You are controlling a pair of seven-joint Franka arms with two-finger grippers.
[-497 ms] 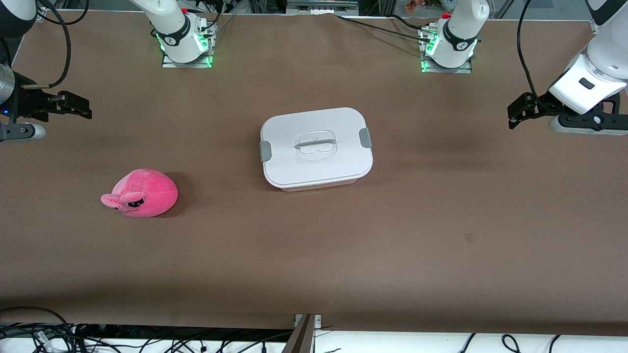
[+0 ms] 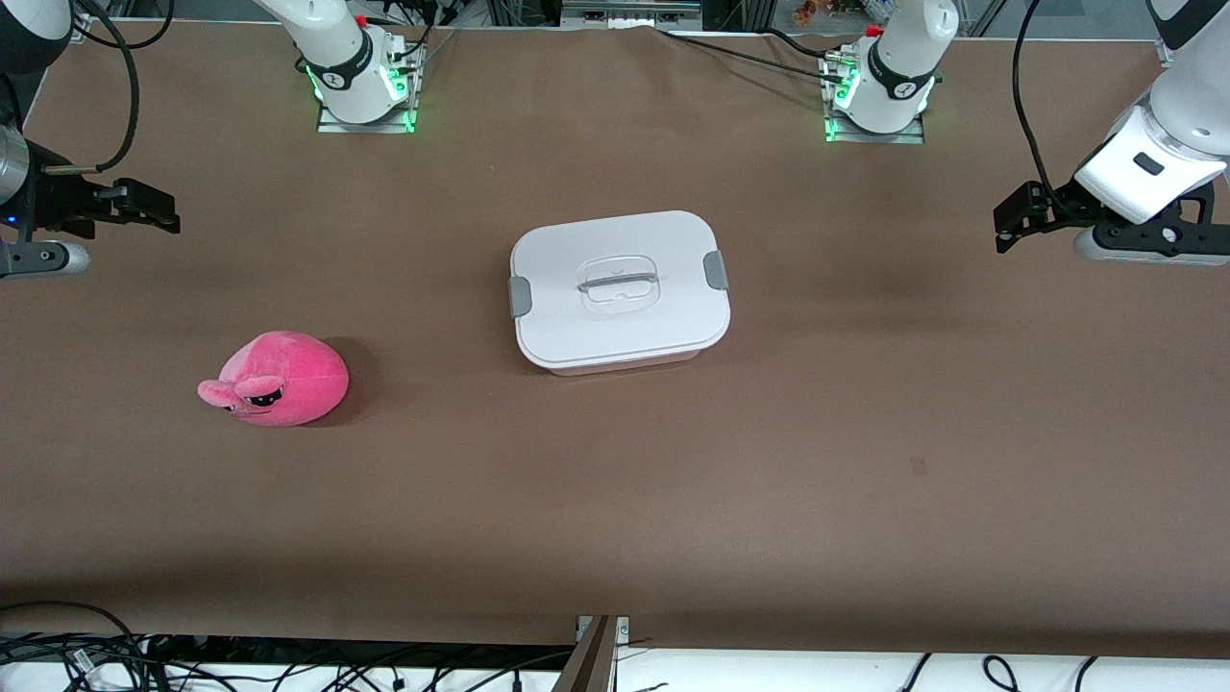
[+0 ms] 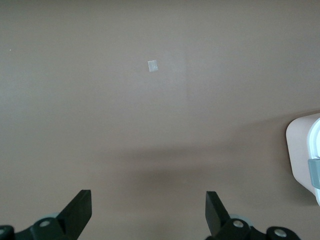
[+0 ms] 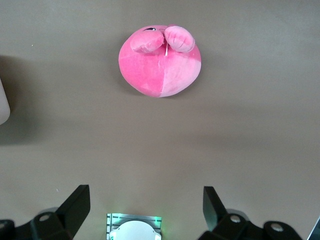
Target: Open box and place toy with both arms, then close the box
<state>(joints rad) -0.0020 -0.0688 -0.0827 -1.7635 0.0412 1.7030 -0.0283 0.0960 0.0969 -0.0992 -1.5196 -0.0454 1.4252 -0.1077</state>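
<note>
The box stands in the middle of the table, its white lid on and a grey clip at each end. One corner of the box shows in the left wrist view. The pink toy lies on the table toward the right arm's end, nearer to the front camera than the box. In the right wrist view the toy lies well ahead of the fingers. My right gripper hangs open and empty over the table's edge at that end. My left gripper hangs open and empty over bare table at the left arm's end.
Both arm bases glow green along the edge farthest from the front camera. Cables lie below the nearest edge. A small pale patch marks the brown tabletop.
</note>
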